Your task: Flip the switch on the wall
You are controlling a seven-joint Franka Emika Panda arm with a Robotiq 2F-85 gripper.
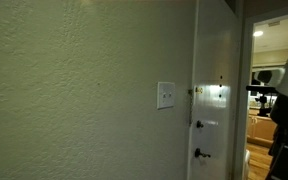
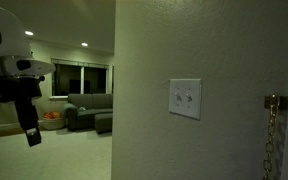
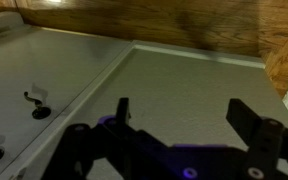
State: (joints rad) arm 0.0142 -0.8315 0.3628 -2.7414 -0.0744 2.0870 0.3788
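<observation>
Gripper [image 3: 179,108] jaws wide apart, nothing between them, hanging in open air well apart from the wall [image 2: 234,40]; the switch [image 2: 185,98] sits on that wall far off to its side, untouched, with white door [image 1: 212,60] and its dark latches [image 1: 197,125] just past the switch.

Wall [image 1: 74,90]: bumpy, pale greenish-beige, seen in both exterior views. Door [image 1: 212,80]: white, set beside it. Sofa [image 2: 89,112]: dark, placed before a wide window [image 2: 79,78]. Floor [image 2: 54,150]: pale. Ceiling lights [image 2: 84,45]: recessed, lit. A lit room with a wood floor [image 1: 256,160] is seen past the door.
</observation>
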